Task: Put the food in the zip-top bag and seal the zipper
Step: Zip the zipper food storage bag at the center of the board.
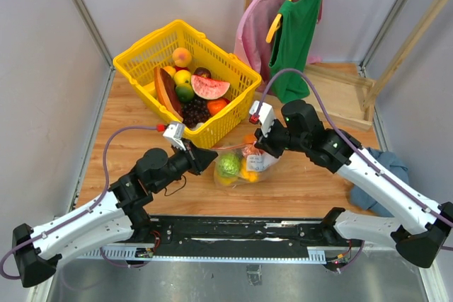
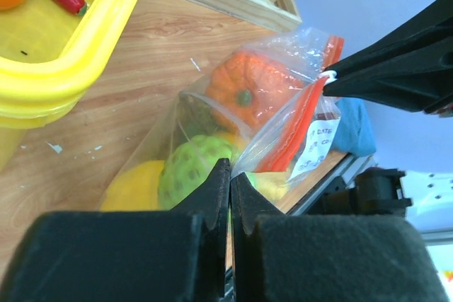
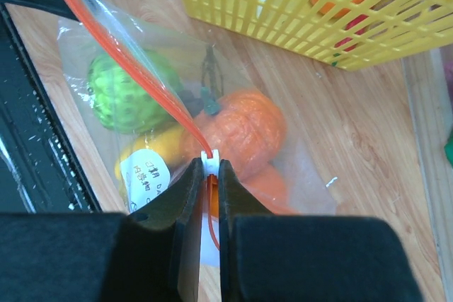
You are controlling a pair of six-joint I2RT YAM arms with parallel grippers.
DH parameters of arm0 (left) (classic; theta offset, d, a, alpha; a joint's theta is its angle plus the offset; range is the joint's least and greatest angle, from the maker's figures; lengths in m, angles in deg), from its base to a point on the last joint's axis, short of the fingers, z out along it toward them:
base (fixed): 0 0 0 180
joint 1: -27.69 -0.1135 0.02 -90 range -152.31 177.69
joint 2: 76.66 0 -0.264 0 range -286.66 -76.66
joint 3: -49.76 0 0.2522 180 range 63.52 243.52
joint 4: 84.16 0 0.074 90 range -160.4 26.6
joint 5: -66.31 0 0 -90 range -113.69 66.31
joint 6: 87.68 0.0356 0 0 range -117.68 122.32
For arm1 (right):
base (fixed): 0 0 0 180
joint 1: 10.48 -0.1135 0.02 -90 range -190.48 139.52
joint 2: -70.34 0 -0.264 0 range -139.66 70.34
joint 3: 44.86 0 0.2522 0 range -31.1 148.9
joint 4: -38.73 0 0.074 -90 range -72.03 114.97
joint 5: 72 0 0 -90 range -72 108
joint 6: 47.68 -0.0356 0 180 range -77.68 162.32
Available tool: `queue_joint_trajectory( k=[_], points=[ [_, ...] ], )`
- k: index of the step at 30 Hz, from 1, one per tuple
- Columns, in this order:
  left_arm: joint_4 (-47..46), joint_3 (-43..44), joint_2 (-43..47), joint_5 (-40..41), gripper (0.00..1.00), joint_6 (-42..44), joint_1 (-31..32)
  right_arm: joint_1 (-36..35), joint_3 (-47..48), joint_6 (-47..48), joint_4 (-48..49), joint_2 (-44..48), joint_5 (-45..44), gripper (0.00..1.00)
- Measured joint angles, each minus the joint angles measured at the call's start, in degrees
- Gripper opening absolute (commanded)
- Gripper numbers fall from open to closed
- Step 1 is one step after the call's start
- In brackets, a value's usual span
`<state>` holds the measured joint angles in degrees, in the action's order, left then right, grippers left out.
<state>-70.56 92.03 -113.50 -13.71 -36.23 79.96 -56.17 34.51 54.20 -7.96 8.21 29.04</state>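
The zip-top bag (image 1: 244, 164) lies on the wooden table in front of the basket. It holds the food: a green bumpy ball (image 1: 228, 165), an orange pumpkin-like piece (image 3: 244, 129) and yellow pieces (image 2: 138, 185). My left gripper (image 2: 230, 175) is shut on the bag's mouth edge at the left end. My right gripper (image 3: 210, 169) is shut on the white slider (image 3: 210, 162) of the orange-red zipper (image 3: 120, 54), near the bag's right end. The strip stretches taut between the two grippers. A white label (image 3: 145, 178) sits on the bag.
A yellow mesh basket (image 1: 145, 42) with several toy fruits stands just behind the bag. Green and pink clothes (image 1: 294, 26) hang on a wooden rack at the back right. A blue cloth (image 1: 386, 167) lies at the right. A black rail (image 1: 241, 235) runs along the near edge.
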Motion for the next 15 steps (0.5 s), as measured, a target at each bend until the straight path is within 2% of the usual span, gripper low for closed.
queue_joint_trajectory(
  k=[3, 8, 11, 15],
  points=[
    [0.5, 0.4, -1.2, -0.2, 0.34, 2.5, 0.0, 1.1, 0.3, 0.2, -1.7, 0.0, 2.4, 0.01],
    [3.6, 4.7, -4.9, -1.7, 0.63, 9.5, -0.4, 2.9, 3.5, 0.4, -7.0, -2.3, 6.7, 0.01],
    [4.2, 8.5, -5.7, -3.7, 0.72, 14.4, -0.4, 2.9, 5.0, 0.5, -8.6, -3.3, 8.2, 0.01],
    [4.0, 12.3, -6.6, -7.1, 0.78, 20.7, -0.4, 2.9, 5.2, 0.6, -9.9, -3.4, 10.4, 0.01]
  ],
)
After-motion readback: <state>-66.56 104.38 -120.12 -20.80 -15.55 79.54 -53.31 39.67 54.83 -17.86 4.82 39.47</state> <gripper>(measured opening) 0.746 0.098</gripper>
